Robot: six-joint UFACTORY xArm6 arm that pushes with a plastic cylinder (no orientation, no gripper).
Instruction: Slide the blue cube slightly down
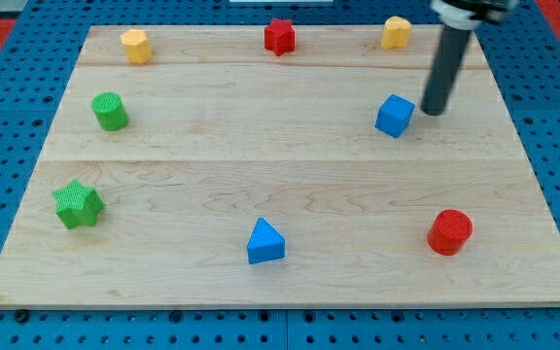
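Note:
The blue cube [395,116] sits on the wooden board [280,194] at the view's upper right. My tip [434,111] rests on the board just to the right of the blue cube, close to its right edge, at about the cube's height in the view. The dark rod rises from the tip toward the view's top right corner.
A yellow block [396,32] lies above the cube, a red star [280,36] at top centre, a yellow block [136,46] at top left. A green cylinder [110,111] and green star [77,204] are at left. A blue triangular block [265,242] and red cylinder [450,232] lie below.

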